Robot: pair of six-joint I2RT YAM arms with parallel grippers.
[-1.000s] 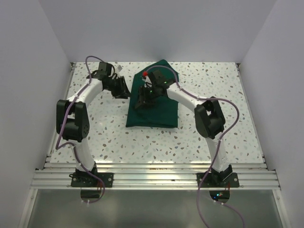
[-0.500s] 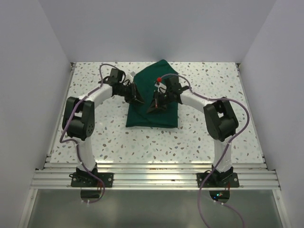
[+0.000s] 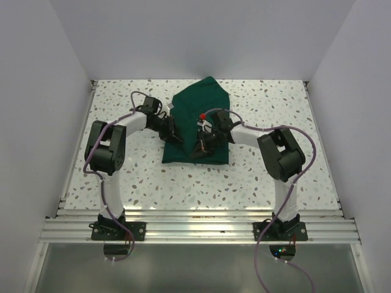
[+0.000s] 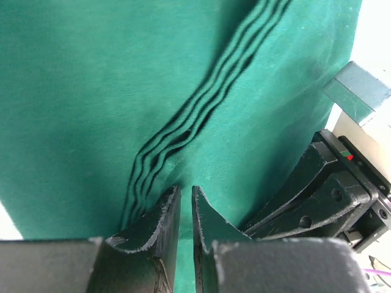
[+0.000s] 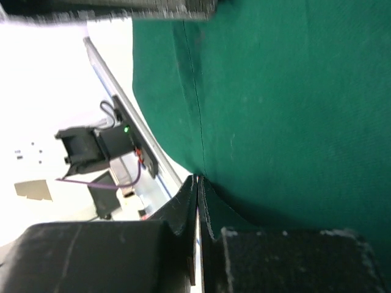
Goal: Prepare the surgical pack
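The surgical pack (image 3: 204, 104), a large dark green drape, lies folded in the middle of the table. My left gripper (image 3: 175, 135) is at its left edge. In the left wrist view the jaws (image 4: 186, 190) stand nearly together with green cloth in the narrow gap, right beside the stacked fold edges (image 4: 183, 122). My right gripper (image 3: 198, 151) sits low on the drape near its front edge. In the right wrist view it (image 5: 198, 177) is shut, with the drape's edge (image 5: 287, 91) drawn up to the tips. The right gripper's black body (image 4: 317, 195) shows in the left wrist view.
The speckled table (image 3: 275, 110) is bounded by white walls at the back and both sides. An aluminium rail (image 3: 195, 229) with the arm bases runs along the near edge. The two grippers are close together over the drape.
Both grippers have come down and toward the front of the drape, shifting to the right. Both sets of jaws have closed, the right one fully.
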